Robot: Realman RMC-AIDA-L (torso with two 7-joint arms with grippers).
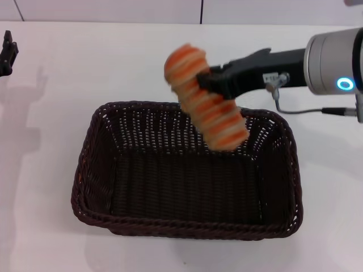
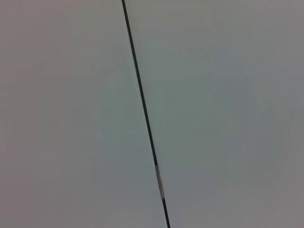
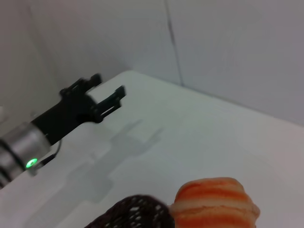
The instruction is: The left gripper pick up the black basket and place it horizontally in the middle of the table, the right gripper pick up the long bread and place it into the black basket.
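Observation:
The black basket (image 1: 187,226) lies lengthwise across the middle of the white table (image 1: 62,90). My right gripper (image 1: 207,80) is shut on the long bread (image 1: 207,105), which has orange and cream stripes. It holds the bread tilted above the basket's far rim, with the lower end over the inside. In the right wrist view the bread's upper end (image 3: 213,202) and a bit of the basket rim (image 3: 135,213) show. My left gripper (image 1: 7,51) is parked at the far left of the table. It also shows in the right wrist view (image 3: 108,88), open and empty.
A grey wall with dark seams runs behind the table's far edge (image 1: 113,22). The left wrist view shows only that wall and one seam (image 2: 142,104). White tabletop surrounds the basket on all sides.

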